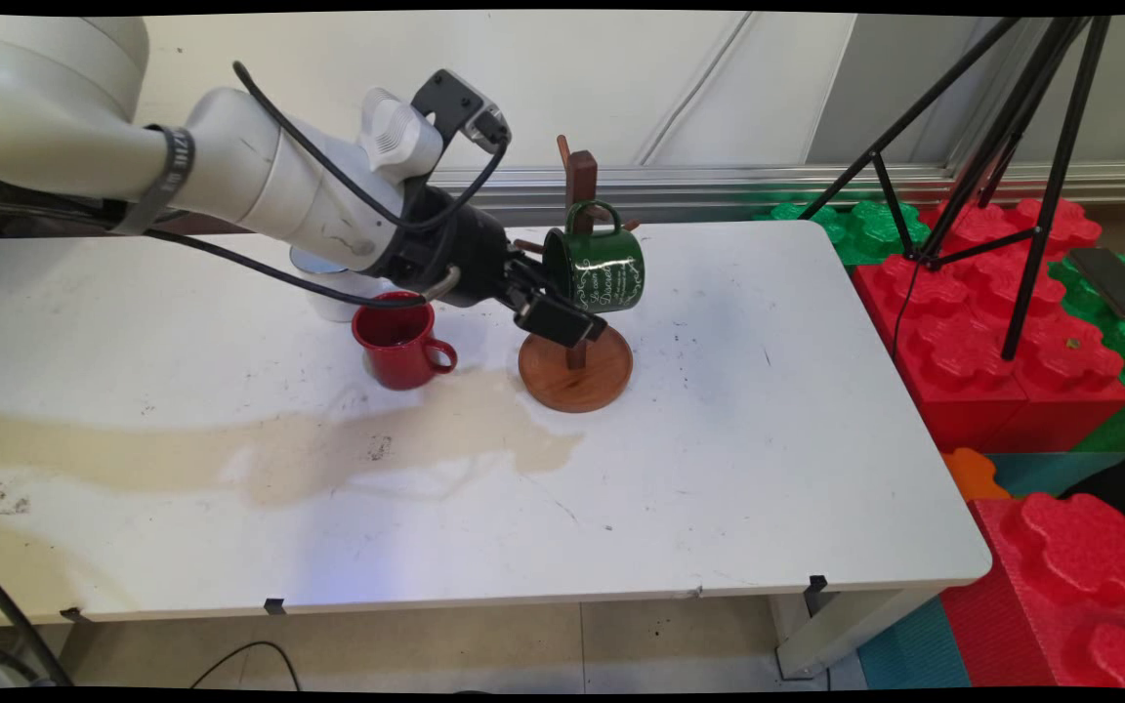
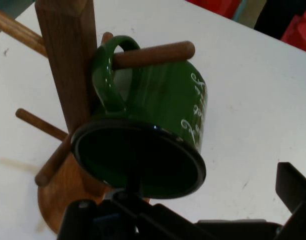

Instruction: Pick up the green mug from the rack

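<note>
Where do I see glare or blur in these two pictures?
Main view: sharp, with small bright highlights on the green mug and the red mug. Hand view: the mug and the wooden stand are fairly clear, while the gripper at the bottom edge is dark and out of focus.

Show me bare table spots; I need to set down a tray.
The table is bare right of the mug tree and along the front edge. It is crowded mid-back, where the end effector, green mug and red mug cluster.
</note>
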Controlling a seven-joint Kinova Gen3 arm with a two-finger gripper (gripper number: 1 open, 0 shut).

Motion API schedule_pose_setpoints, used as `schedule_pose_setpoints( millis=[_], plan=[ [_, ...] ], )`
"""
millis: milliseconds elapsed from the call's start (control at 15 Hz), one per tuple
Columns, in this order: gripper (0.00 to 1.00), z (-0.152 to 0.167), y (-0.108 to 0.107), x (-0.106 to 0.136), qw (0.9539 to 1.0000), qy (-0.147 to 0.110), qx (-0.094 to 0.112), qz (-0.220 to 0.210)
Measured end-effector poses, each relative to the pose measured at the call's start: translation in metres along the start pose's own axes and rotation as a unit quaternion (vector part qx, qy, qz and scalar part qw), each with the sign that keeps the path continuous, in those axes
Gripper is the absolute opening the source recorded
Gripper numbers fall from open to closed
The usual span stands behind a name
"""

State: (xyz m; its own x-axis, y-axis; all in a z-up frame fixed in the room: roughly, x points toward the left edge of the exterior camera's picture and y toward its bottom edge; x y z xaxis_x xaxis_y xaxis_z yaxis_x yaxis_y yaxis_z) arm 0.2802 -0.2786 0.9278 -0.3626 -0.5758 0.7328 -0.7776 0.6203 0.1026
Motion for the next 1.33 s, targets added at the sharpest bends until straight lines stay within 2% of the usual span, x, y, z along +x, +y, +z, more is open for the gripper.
schedule_pose_setpoints(
  millis=[1000, 1067, 1333],
  plan=[
    [1.00, 0.032, 0.000, -0.008, 0.9969, 0.049, -0.025, -0.056],
    [0.00, 0.032, -0.001, -0.009, 0.9966, 0.053, -0.027, -0.058],
    [0.00, 0.031, -0.002, -0.012, 0.9956, 0.065, -0.030, -0.061]
  ],
)
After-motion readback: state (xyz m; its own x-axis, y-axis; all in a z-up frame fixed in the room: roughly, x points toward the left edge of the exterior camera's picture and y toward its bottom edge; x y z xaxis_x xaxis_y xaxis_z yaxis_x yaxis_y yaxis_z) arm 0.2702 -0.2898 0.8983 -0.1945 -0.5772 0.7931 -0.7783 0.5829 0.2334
